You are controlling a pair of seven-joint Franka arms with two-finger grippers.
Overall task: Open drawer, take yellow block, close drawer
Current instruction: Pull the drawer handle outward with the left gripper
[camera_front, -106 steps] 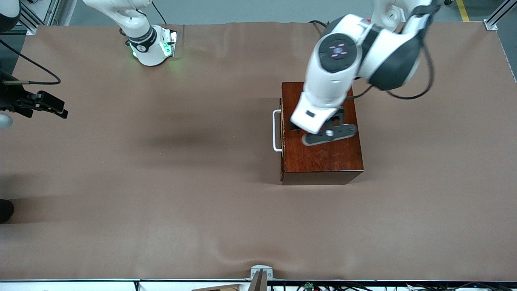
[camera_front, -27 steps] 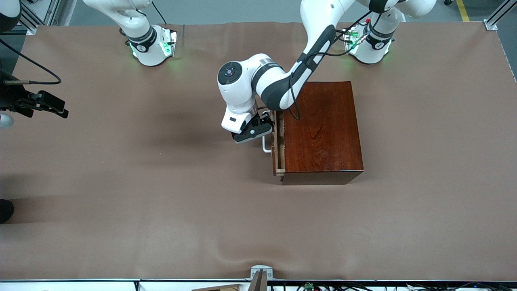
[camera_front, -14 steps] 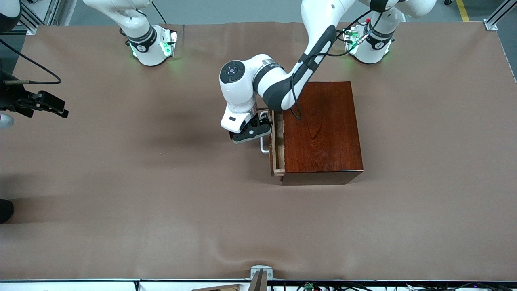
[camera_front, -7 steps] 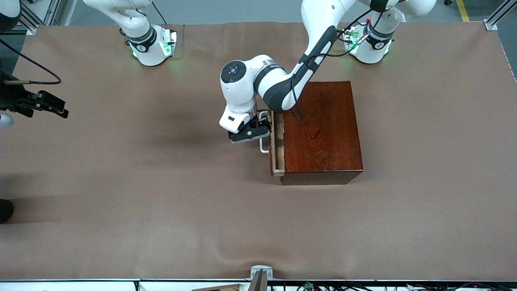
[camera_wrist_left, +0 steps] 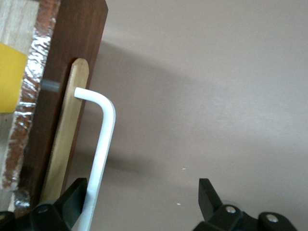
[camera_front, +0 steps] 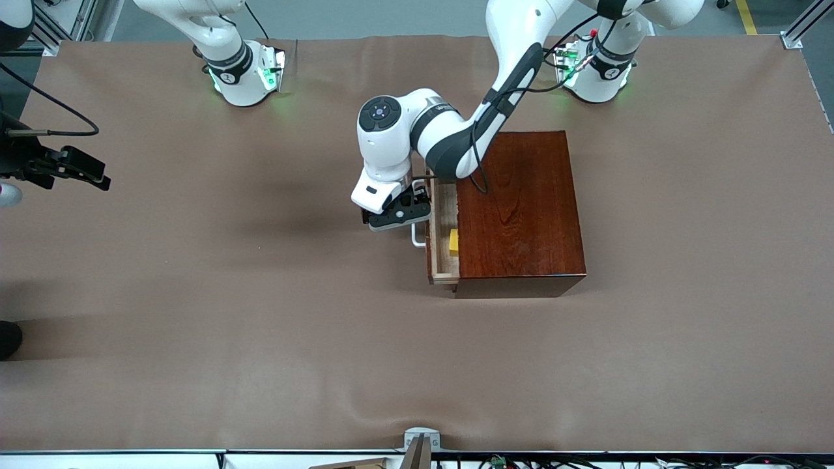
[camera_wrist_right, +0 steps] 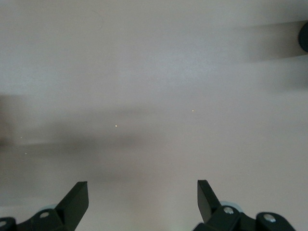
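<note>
Since half a second ago the drawer (camera_front: 443, 238) has slid farther out of the wooden box (camera_front: 518, 208), toward the right arm's end of the surface (camera_front: 260, 312), and the yellow block (camera_front: 453, 242) now shows inside it.

Left tool (camera_front: 399, 213), near the centre of the front view, is spread wide around the white handle (camera_wrist_left: 100, 154): one finger (camera_wrist_left: 72, 197) sits just beside the bar, almost touching it, while the other stands well apart over bare brown cloth (no firm clamp is visible).

Right tool (camera_wrist_right: 143, 202) is spread wide too, holding nothing, over bare surface; that arm waits at the left edge of the front view.

No readable writing shows.

In the drawer's pale wood interior the small bright yellow block lies against the box's front edge, partly tucked under the dark reddish-brown top. The U-shaped handle is fixed to a pale strip on the drawer's dark front.
</note>
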